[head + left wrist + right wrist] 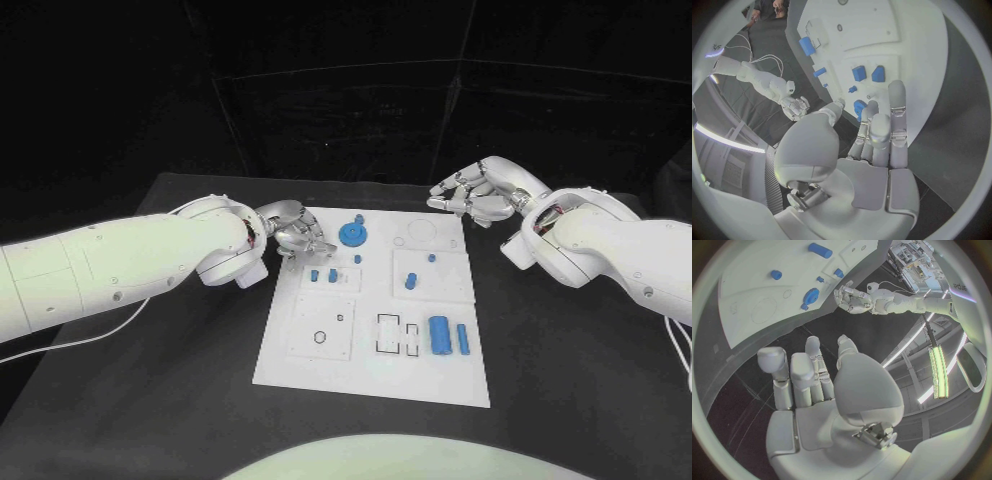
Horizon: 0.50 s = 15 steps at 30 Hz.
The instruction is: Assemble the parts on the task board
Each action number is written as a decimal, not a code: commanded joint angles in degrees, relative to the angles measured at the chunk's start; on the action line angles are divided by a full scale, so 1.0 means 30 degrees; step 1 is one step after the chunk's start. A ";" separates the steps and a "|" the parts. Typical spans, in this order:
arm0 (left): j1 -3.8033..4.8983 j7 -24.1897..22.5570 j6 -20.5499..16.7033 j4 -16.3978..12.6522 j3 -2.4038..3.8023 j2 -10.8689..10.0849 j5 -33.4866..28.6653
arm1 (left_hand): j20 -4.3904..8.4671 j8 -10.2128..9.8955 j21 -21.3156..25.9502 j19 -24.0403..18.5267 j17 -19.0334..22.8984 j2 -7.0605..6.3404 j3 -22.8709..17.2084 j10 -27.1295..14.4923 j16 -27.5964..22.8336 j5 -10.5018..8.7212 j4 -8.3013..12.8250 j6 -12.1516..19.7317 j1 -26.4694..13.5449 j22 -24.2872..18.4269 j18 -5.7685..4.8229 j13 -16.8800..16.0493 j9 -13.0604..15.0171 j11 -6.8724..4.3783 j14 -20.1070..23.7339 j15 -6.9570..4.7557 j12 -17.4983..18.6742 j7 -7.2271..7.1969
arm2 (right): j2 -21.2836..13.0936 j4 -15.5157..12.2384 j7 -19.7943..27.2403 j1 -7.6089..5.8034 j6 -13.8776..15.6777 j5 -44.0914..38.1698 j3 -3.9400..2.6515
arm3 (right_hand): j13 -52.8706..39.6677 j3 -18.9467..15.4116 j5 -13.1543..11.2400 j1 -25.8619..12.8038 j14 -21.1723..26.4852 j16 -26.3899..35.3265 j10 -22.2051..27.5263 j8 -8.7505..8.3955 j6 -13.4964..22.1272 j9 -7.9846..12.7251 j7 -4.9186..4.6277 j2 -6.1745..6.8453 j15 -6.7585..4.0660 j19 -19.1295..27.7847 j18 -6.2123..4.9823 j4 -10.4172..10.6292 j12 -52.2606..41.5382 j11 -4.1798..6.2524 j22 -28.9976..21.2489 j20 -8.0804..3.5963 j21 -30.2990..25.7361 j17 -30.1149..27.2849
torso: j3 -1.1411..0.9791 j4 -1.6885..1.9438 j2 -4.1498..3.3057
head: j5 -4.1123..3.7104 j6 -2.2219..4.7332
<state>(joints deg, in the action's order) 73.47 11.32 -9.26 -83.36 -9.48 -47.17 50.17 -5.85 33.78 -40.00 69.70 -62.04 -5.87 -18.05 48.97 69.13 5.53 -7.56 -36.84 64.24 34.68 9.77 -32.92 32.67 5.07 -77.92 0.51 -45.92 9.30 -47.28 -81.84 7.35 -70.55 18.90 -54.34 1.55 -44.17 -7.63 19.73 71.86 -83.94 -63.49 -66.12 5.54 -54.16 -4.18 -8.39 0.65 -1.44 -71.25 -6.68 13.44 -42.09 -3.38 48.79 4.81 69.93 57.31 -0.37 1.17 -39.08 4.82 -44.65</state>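
Observation:
The white task board lies in the middle of the table. A round blue part stands near its far edge, several small blue parts sit mid-board, and a blue cylinder and bar lie near the right edge. My left hand hovers at the board's far left corner, fingers apart and stretched toward the round part, holding nothing. My right hand hangs beyond the far right corner, off the board, fingers loosely spread and empty. The round part also shows in the right wrist view.
Black table surrounds the board on all sides. Empty outlined recesses mark the board's near half. A thin white cable trails from the left arm over the table's left side.

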 commanded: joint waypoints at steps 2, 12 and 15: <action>0.0046 -0.3147 -0.1401 0.0301 0.0008 0.0600 0.1116 | -0.0166 0.0069 0.0361 -0.0081 0.0710 -0.0015 -0.0475 -0.0791 -0.0487 0.0078 0.0751 0.0190 0.1533 -0.0242 0.0219 0.0406 -0.0464 0.0035 0.0610 0.0048 0.0053 0.0062 | 0.0048 0.0003 0.0110 -0.0026 -0.0078 0.0068 -0.0011 | 0.0032 -0.0118 0.0097 -0.0178 -0.0012 0.0056 0.0107 0.0134 0.0093 0.0016 -0.0004 0.0026 0.0082 -0.0002 -0.0322 0.0032 -0.0024 0.0006 -0.0021 0.0034 -0.0083 0.0015 | -0.0003 0.0011 -0.0022 | -0.0058 0.0045; 0.0008 -0.5581 -0.2385 0.1400 -0.0014 0.2313 0.7705 | -0.0121 -0.2585 0.0425 0.1018 0.0490 -0.1049 -0.1793 -0.1110 0.0575 -0.0109 0.1745 -0.1767 0.3468 -0.0441 0.0256 0.3703 -0.4166 0.0042 -0.0122 0.0064 0.2456 0.0022 | 0.0151 0.0020 0.0075 -0.0016 -0.0139 0.0067 -0.0011 | 0.0039 -0.0121 0.0164 -0.0113 -0.0027 0.0048 0.0104 0.0140 0.0095 0.0015 0.0000 -0.0072 0.0079 -0.0027 -0.0317 0.0051 -0.0048 0.0011 0.0002 0.0034 -0.0077 0.0047 | -0.0015 -0.0055 -0.0033 | -0.0115 0.0181; 0.0001 -0.5726 -0.2294 0.1736 -0.0035 0.2724 0.9019 | 0.0007 -0.3503 -0.1736 0.2172 -0.1142 -0.1383 -0.1727 -0.0727 0.2076 -0.0222 0.1896 -0.2585 0.3625 0.1704 -0.0096 0.4756 -0.5231 -0.0008 -0.1162 -0.0052 0.3202 -0.0202 | 0.0183 0.0029 0.0072 -0.0015 -0.0150 0.0067 -0.0011 | 0.0038 -0.0120 0.0175 -0.0101 -0.0029 0.0047 0.0104 0.0141 0.0095 0.0015 0.0001 -0.0084 0.0078 -0.0031 -0.0317 0.0051 -0.0052 0.0012 0.0005 0.0034 -0.0076 0.0052 | -0.0018 -0.0040 -0.0035 | -0.0167 0.0205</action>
<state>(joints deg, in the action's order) 73.42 -2.21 -14.47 -78.41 -9.59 -39.21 68.76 -5.90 23.59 -44.31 75.72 -64.81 -9.62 -23.32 46.68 74.77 5.09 -2.10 -44.31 75.16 38.92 9.77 -19.02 17.36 4.94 -80.97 0.40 -36.59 8.86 -46.80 -81.73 7.32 -70.50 18.83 -54.32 1.55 -44.12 -7.77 19.99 71.86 -83.94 -63.49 -66.12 5.76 -54.16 -4.18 -8.39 0.65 -1.44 -71.25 -6.67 13.58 -42.09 -3.38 48.80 4.81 69.93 57.38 -0.40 1.05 -39.18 4.42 -44.09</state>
